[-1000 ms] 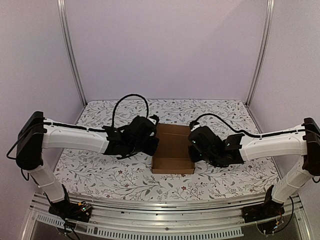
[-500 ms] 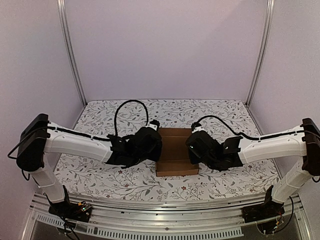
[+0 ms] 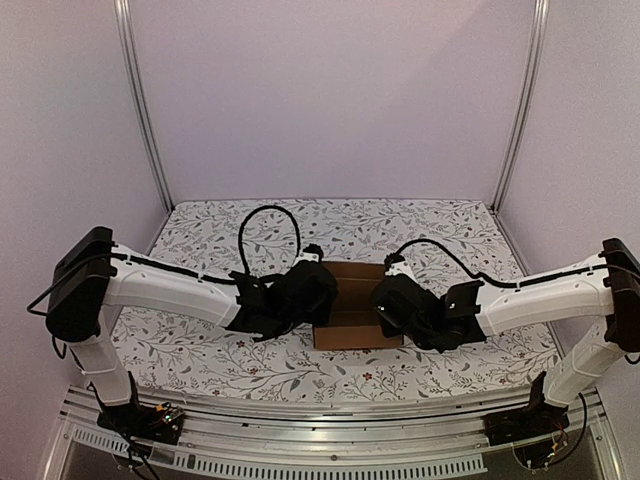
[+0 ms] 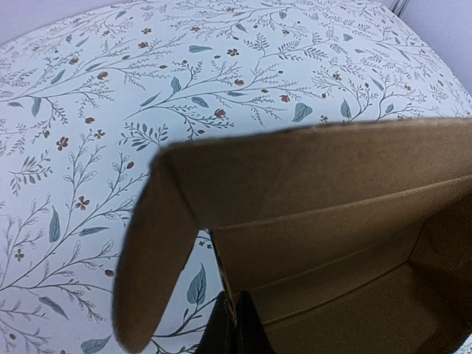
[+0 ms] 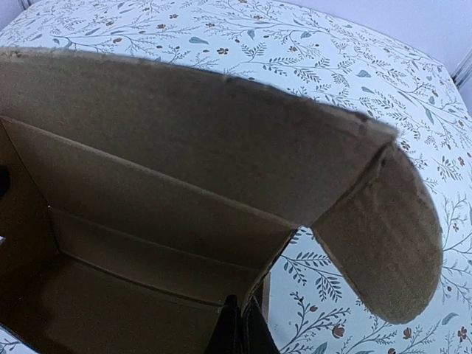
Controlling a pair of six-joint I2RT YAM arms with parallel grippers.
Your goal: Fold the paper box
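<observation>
The paper box is a brown cardboard carton, open at the top, standing between my two arms near the table's front. My left gripper is shut on the left edge of the box's raised lid; in the left wrist view its fingertips pinch that edge, with the box to the right and a rounded flap sticking out to the left. My right gripper is shut on the lid's right edge; its fingertips pinch the side of the lid, and a rounded flap hangs out to the right.
The table wears a white cloth with a leaf and flower print. Metal posts stand at the back corners with pale walls around. A metal rail runs along the near edge by the arm bases.
Both grippers have swung the box's lid toward the near edge of the table, and it is now folded further over. Both arms have drawn closer to their bases.
</observation>
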